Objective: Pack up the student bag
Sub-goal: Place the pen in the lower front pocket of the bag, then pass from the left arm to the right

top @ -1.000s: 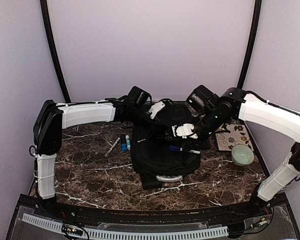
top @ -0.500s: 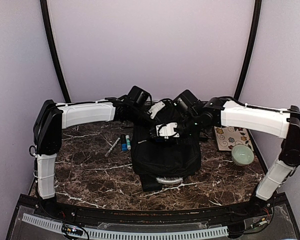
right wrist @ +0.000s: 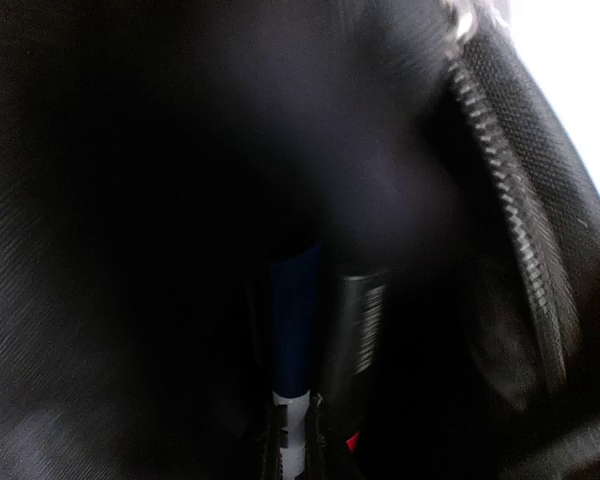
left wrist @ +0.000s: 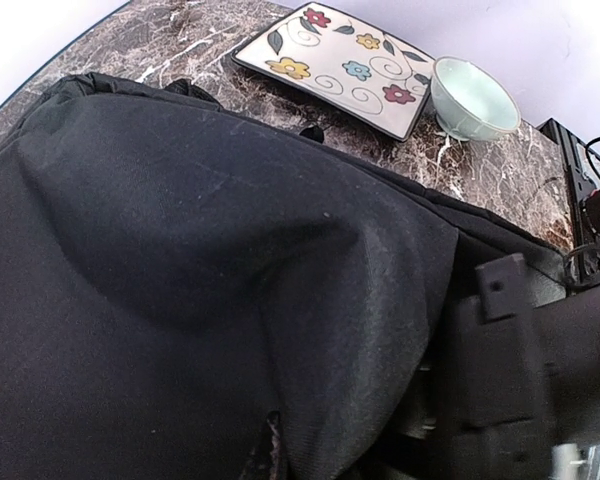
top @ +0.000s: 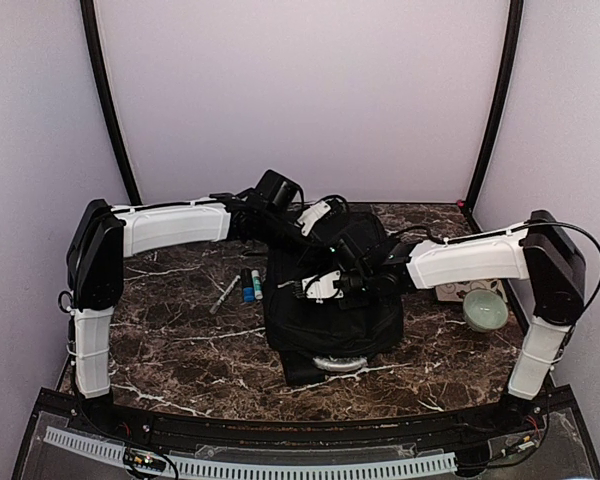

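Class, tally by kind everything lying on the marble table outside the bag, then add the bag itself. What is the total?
Student bag: 1
Markers: 2
Pen: 1
Plate: 1
Bowl: 1
Total: 6

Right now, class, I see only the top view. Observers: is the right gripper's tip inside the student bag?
Observer: Yes. The right wrist view shows the right gripper inside the student bag, its zipper alongside.
Operator: Holding anything?
Observer: A blue pen, pinched between its jaws.
Operator: And the other arm?
Observer: The left gripper pinches the bag's fabric, lifted like a tent.
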Robot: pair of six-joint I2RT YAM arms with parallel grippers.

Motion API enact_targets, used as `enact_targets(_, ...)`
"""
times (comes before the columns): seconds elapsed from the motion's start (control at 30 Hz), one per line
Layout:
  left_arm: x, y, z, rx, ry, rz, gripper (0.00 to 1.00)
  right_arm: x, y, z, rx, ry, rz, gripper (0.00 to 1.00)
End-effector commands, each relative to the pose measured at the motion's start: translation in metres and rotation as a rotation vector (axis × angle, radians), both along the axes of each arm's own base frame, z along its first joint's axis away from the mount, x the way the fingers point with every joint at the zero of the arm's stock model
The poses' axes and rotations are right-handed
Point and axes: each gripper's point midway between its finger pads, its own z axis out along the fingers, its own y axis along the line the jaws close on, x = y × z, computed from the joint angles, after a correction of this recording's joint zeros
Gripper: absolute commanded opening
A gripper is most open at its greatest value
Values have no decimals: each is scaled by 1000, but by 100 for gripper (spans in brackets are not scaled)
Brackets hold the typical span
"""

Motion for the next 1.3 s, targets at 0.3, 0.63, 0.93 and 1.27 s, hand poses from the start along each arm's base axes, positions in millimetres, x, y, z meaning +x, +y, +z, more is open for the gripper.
enact_targets(0.3,-13,-20,76,-175,-59,-93,0,66,-13,26,150,-514,-255,32)
enact_targets(0.63,-9,-18,73,-162,-79,-82,0,4,-7,51,308,-107,-166,37)
enact_targets(0.93,-3,-16,66,-150,-75,-76,0,-53,-18,64,380,163,-125,38)
enact_targets(1.27,-4,-23,59,-174,-32,-88,0,-85,0,91,492,416,25,22)
